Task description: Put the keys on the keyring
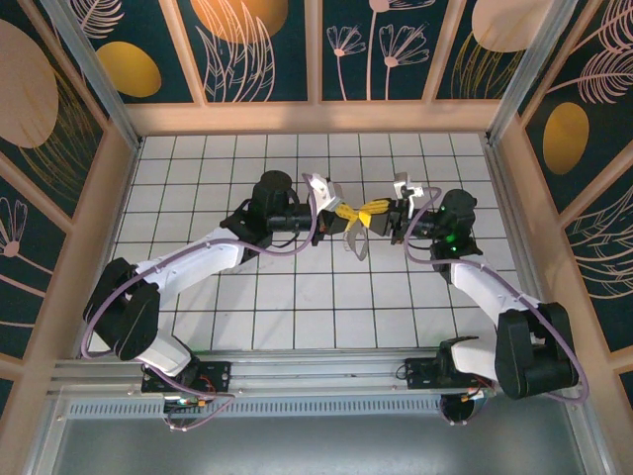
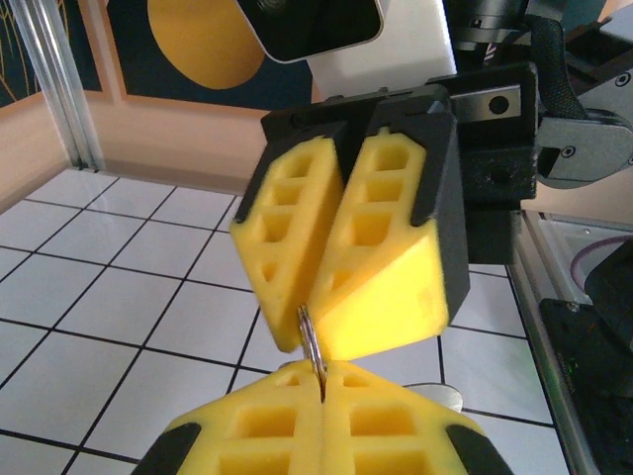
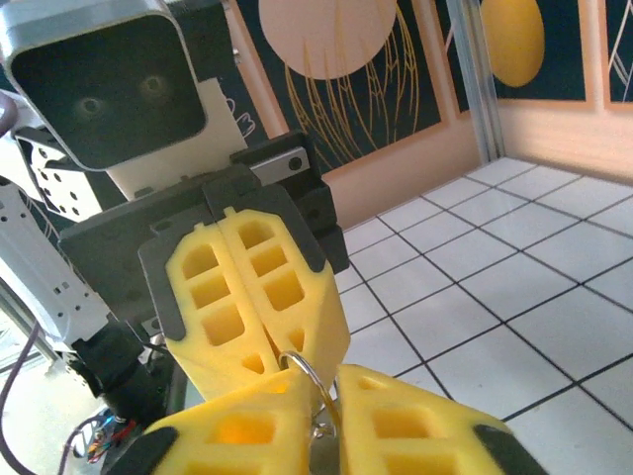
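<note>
**The left gripper holds a keyring while the right gripper closes on it over the middle of the table**

The left arm (image 1: 188, 262) stretches from its base across the tiled table (image 1: 297, 327). The left gripper (image 1: 348, 213) sits tip to tip with the other one. In the left wrist view, the left gripper (image 2: 321, 381) has its yellow fingers (image 2: 247, 426) pressed flat together with no gap along the seam. The keyring (image 2: 314, 348) rises straight out of that seam at the fingertips. It is a thin metal wire loop, seen edge-on and upright, held clear of the tiles below the gripper.

Directly ahead of the left fingertips, the far side of the ring runs up between the tips of the right gripper (image 2: 309, 327). Those fingers spread apart toward the palm and are still slightly apart at the tips, closing around the wire there. The ring bridges the short gap between the two sets of fingertips.

A pale rounded piece (image 2: 435, 398) shows low, just under and beyond the right gripper's finger. Whether it is the key cannot be told.

The right wrist view shows the same hold from the other side. The keyring (image 3: 309, 374) stands between the right gripper (image 3: 326, 388) in the foreground and the left gripper (image 3: 287, 351) just past it, and only the left is clamped onto the wire while the right is still closing.

In the overhead view, the right gripper (image 1: 379, 209) leads back along the right arm (image 1: 490, 292) to its base.
</note>
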Robot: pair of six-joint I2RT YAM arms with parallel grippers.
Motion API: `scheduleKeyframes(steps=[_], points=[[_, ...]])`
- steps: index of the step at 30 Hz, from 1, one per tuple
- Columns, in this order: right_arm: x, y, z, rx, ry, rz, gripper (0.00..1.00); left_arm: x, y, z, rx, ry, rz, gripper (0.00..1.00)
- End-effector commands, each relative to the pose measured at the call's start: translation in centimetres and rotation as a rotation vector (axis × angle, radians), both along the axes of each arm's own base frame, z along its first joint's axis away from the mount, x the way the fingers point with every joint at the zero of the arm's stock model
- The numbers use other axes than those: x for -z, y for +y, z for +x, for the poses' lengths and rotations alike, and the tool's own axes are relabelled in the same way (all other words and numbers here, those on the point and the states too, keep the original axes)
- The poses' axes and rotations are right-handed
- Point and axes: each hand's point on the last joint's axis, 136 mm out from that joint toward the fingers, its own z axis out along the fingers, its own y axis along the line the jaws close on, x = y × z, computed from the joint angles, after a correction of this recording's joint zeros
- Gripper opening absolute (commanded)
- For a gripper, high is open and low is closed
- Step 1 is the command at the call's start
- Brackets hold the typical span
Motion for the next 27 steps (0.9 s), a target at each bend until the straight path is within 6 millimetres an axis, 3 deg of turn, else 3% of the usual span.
scheduleKeyframes(steps=[1,11,18,27], points=[[-2.1,0.5,-0.5,-0.048,-0.087,0.018,0.01,-1.4,-0.5,-0.7,0.056,-0.027,-0.027,0.00],[-2.9,0.0,0.5,0.038,-0.092,0.042,0.00,-1.8,-0.4,0.1,0.008,-0.025,-0.041,0.00],[-3.3,-0.9,2.1,0.149,-0.073,0.031,0.00,-3.0,1.3,0.9,-0.116,-0.094,-0.047,0.24],[-4.2,-1.4,3.3,0.247,-0.088,-0.067,0.00,-3.6,3.0,2.7,-0.187,-0.134,0.022,0.34]])
